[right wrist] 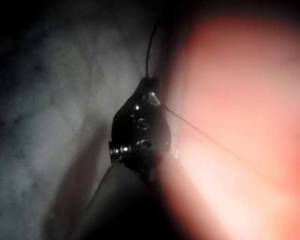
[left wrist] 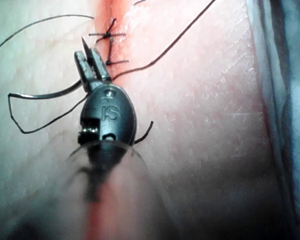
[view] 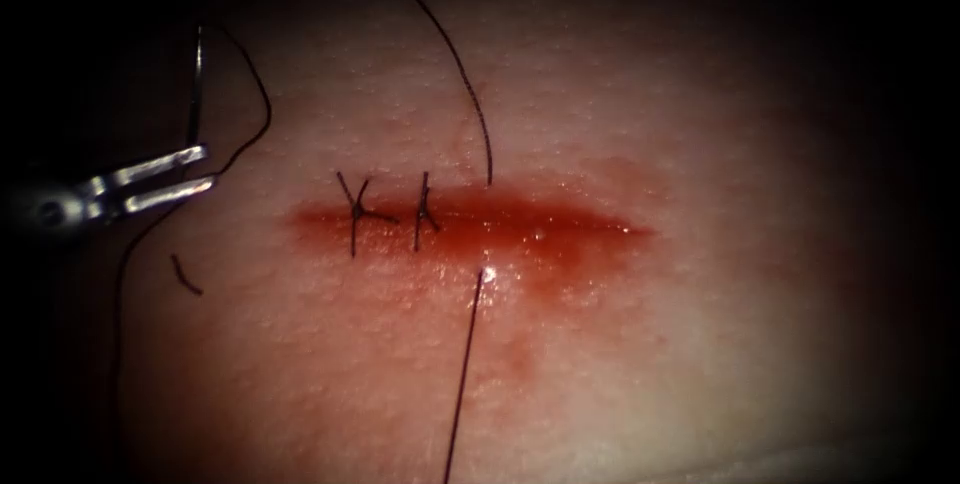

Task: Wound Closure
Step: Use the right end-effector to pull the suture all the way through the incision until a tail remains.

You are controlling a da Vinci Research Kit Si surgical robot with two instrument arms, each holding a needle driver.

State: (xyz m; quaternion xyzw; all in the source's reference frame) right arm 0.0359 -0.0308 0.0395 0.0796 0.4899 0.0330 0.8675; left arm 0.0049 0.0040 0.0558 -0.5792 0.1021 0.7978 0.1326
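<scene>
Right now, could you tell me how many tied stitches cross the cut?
2: one stitch near the cut's left end, another just right of it. An untied thread crosses further right. The left pincer holds the needle, left of the cut, outside the tissue.

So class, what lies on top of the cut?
Two knots cross the cut, with red fluid along it. Thread enters above and leaves below; its path inside is hidden. The left pincer holds the needle.

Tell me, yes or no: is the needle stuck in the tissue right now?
No: the left claw grips the needle in its jaws, clear of the tissue, far left of the cut.
</scene>
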